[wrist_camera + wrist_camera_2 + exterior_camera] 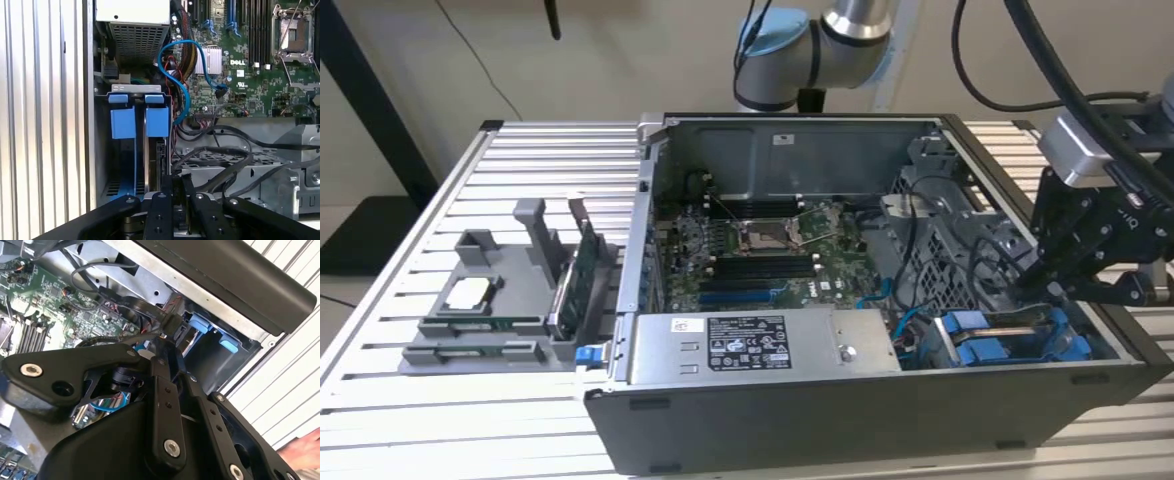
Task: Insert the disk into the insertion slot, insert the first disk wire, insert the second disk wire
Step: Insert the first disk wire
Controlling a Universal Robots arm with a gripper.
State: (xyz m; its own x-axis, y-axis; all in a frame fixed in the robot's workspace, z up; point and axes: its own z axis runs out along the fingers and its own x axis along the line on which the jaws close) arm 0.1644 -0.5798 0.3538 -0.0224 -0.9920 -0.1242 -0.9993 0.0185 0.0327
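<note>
The open computer case (854,400) lies on a slatted table. The insertion slot (947,325), a grey metal bay with blue fittings (122,122), is at the case's corner on the exterior view's right. A flat metallic disk (1017,326) lies in it between the blue pieces. My black gripper (1047,285) reaches down right beside that bay. In both wrist views its fingers (160,385) come together at their tips, shut on the black connector (172,324) of a dark disk wire (125,302). The gripper (172,185) holds this connector at the open end of the slot.
A labelled power supply (761,345) sits beside the bay, with the green motherboard (767,255) behind it. A blue cable (185,75) loops near the bay, and loose black cables cross a grey drive cage (240,165). A grey parts holder (494,300) stands left of the case.
</note>
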